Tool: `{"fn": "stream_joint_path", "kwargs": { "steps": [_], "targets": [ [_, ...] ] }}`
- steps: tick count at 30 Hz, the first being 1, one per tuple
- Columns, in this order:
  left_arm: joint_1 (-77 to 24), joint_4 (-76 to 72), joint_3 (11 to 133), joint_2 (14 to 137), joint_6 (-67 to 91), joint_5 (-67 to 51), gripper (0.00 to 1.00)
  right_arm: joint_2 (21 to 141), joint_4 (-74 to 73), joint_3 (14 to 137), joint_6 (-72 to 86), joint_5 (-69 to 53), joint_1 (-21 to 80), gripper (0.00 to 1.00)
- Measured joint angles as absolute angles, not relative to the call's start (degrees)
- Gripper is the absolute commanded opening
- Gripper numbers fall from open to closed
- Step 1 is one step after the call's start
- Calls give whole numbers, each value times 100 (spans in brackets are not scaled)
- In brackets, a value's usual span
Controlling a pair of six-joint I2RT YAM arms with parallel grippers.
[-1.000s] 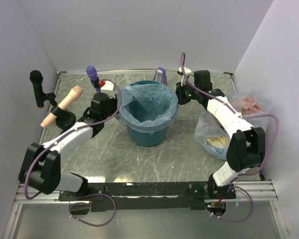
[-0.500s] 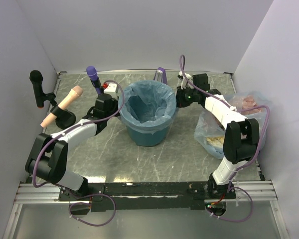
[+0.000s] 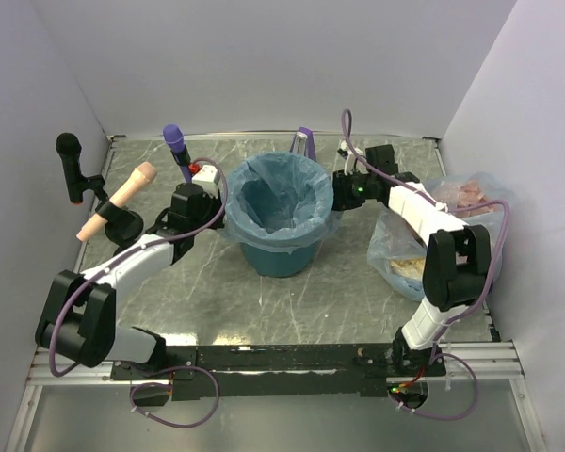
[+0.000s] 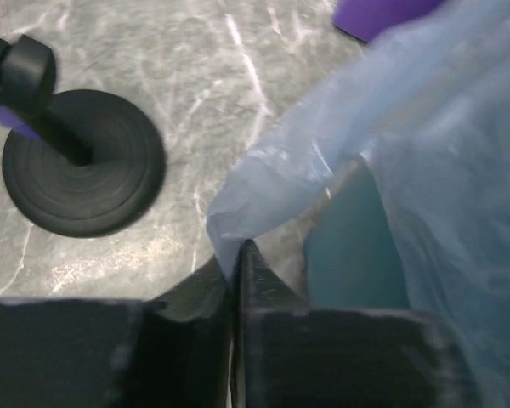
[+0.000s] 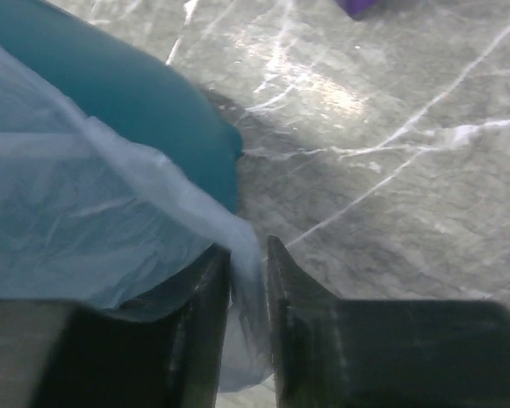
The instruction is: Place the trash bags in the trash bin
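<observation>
One-sided clamp on the thin translucent pale-blue plastic bag (image 3: 281, 185).
It lines the round teal plastic bucket (image 3: 281, 257); left gripper (image 4: 236, 255) pinches at 9 o'clock, right gripper (image 5: 248, 255) opens at 3 o'clock.

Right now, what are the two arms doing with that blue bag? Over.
Tools: left tool shut on trash bag edge, right tool partly open around it, opposite side. Bag lines the trash bin, draped over its rim. Black stand base close beside left tool.
</observation>
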State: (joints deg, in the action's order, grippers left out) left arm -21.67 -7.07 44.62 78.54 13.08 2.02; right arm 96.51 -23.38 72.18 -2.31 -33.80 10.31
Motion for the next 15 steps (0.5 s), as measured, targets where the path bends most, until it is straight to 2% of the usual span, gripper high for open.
{"fn": "stream_joint_path", "kwargs": {
  "steps": [3, 8, 15],
  "targets": [
    [-2154, -563, 4464, 7717, 1103, -71, 37, 9529, -2421, 7218, -235, -3468, 1028, 52],
    [-2137, -156, 4510, 7240, 812, -355, 59, 8956, -2707, 7220, -294, -3415, 991, 64],
    [-2097, 775, 4788, 6353, 316, -604, 70, 7955, -3197, 7384, -447, -2967, 840, 74]
  ]
}}
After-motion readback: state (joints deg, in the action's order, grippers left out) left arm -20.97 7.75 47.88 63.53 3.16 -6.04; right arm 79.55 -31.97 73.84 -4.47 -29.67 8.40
